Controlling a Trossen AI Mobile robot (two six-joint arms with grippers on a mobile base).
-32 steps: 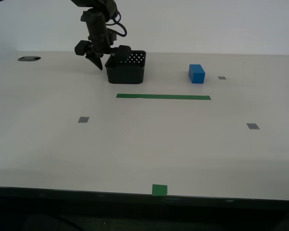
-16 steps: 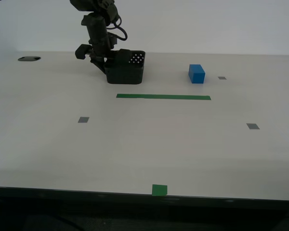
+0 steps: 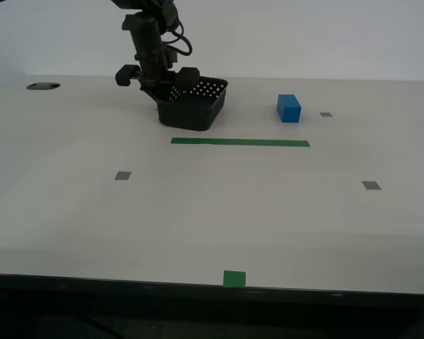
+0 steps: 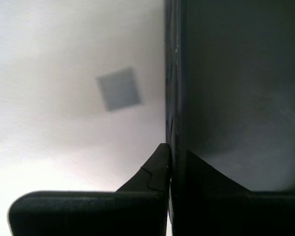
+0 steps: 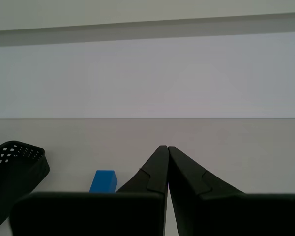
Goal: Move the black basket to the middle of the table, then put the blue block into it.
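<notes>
Half a second earlier your black basket (image 3: 191, 106) sat flat; it was then tilted behind the green strip (image 3: 239, 143), its wall pinched by my second gripper (image 3: 167, 82), my first gripper (image 5: 166, 150) pressed together.

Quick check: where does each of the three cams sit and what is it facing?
Exterior view: on the robot, looking across the table at an arm gripping the tilted black basket, with the blue block towards the view's right.
Second wrist view: on my second gripper, pointing down along the basket wall clamped in its jaws; a grey square lies beyond.
First wrist view: on my first gripper, jaws shut, looking level across the table at a wall.
Shared: basket in all three; block in the exterior and first wrist views.
</notes>
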